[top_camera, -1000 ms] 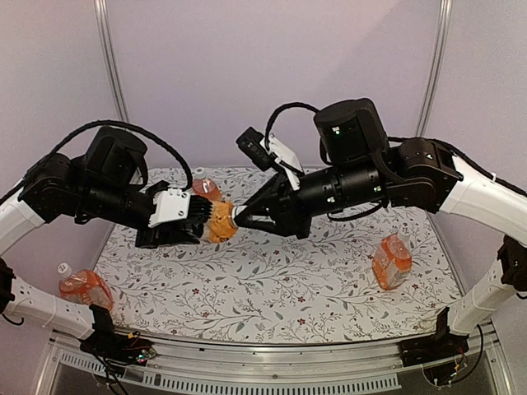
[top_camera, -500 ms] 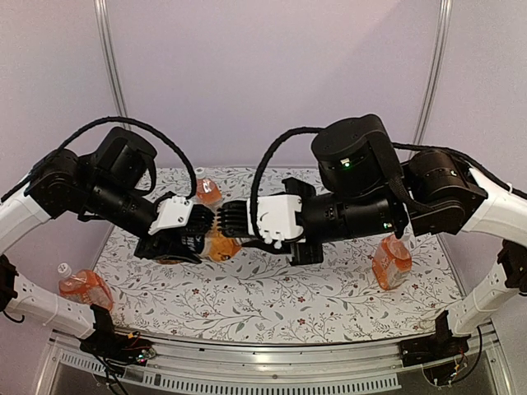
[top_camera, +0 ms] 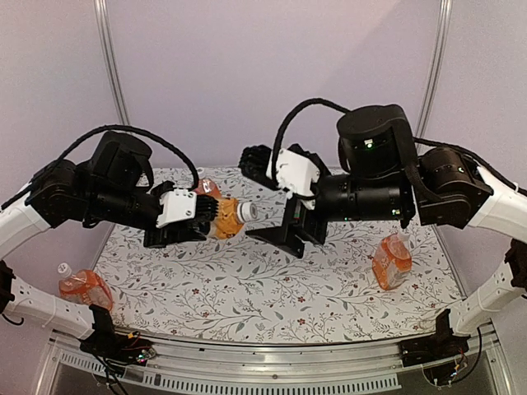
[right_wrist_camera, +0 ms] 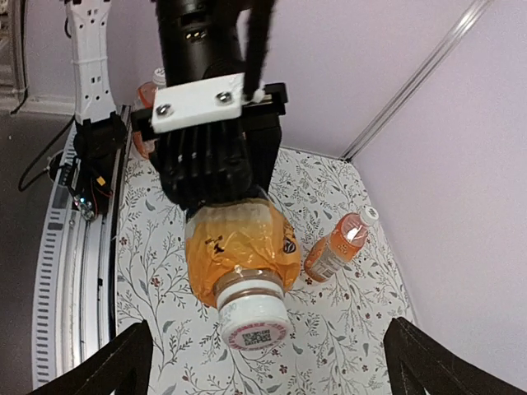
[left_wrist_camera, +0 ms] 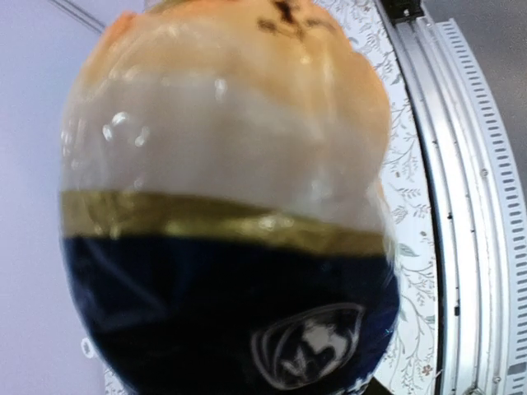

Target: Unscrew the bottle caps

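Right wrist view: my right gripper (right_wrist_camera: 268,341) has its fingers spread wide at the bottom corners, touching nothing. Just beyond, the white cap (right_wrist_camera: 254,317) faces me, sitting on the neck of the bottle (right_wrist_camera: 243,243). My left gripper (right_wrist_camera: 216,185) pinches that bottle's body above the table (right_wrist_camera: 156,271). Farther off lies a second bottle (right_wrist_camera: 336,247).

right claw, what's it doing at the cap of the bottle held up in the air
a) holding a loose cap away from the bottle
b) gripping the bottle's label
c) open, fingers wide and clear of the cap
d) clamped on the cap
c: the right claw has its fingers spread wide to either side of the white cap, touching nothing, while the left claw holds the bottle.
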Tool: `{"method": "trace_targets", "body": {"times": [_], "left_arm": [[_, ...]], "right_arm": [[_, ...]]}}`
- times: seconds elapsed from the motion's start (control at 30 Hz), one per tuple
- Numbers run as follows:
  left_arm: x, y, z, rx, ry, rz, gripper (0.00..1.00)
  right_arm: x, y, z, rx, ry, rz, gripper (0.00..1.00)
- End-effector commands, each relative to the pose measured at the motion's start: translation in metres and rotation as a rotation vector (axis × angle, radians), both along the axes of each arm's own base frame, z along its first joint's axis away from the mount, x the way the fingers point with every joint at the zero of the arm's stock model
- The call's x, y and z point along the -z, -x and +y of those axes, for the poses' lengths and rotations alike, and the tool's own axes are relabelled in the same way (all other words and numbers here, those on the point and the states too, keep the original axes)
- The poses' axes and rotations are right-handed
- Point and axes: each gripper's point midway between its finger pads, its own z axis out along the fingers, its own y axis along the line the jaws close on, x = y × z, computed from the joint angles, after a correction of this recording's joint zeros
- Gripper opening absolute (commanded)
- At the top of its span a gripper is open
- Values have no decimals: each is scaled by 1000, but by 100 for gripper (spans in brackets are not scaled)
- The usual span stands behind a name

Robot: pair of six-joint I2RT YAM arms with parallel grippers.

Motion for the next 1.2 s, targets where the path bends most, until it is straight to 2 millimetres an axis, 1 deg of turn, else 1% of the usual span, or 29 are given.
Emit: {"method": "trace_targets", "body": {"times": [0.0,0.03,0.1,0.17,0.23,0.33,0.4,0.53,0.57,0.67,0.7,0.8,0.9,0.97,1.1,1.17], "left_arm": [[-23,-53,0,-180,39,-292,24],[-27,-60,1,-204,45,-336,24],[-34,-71,2,-238,52,-402,24],[-38,-76,2,-255,59,-442,24],[-38,-77,2,-254,52,-462,24],[-33,-78,4,-253,33,-475,24],[-32,-78,4,-249,29,-477,24],[-31,-77,5,-247,28,-477,24],[-31,-77,5,-247,28,-477,24],[-31,-77,5,-244,26,-479,24],[-32,-77,5,-244,28,-480,24],[-32,-77,4,-245,31,-481,24],[-33,-77,5,-247,34,-484,24],[-34,-78,4,-250,38,-486,24],[-32,-75,4,-242,41,-465,24],[-27,-68,4,-216,35,-423,23]], "right_arm": [[-53,-33,-25,157,-359,418,99],[-53,-44,-28,200,-406,527,99],[-45,-58,-28,244,-474,755,99],[-35,-67,-24,280,-508,909,95],[-25,-70,-15,295,-513,1016,89],[-20,-65,2,243,-493,1107,81],[-20,-63,9,216,-490,1135,73],[-19,-64,13,208,-490,1135,49],[-18,-65,14,209,-488,1134,46],[-14,-64,14,212,-481,1142,44],[-12,-64,14,213,-476,1146,42],[-6,-64,15,222,-469,1154,26],[-4,-62,15,217,-465,1165,16],[-4,-59,15,204,-459,1173,1],[-1,-49,14,186,-402,1141,0],[-3,-33,11,173,-321,996,0]]}}
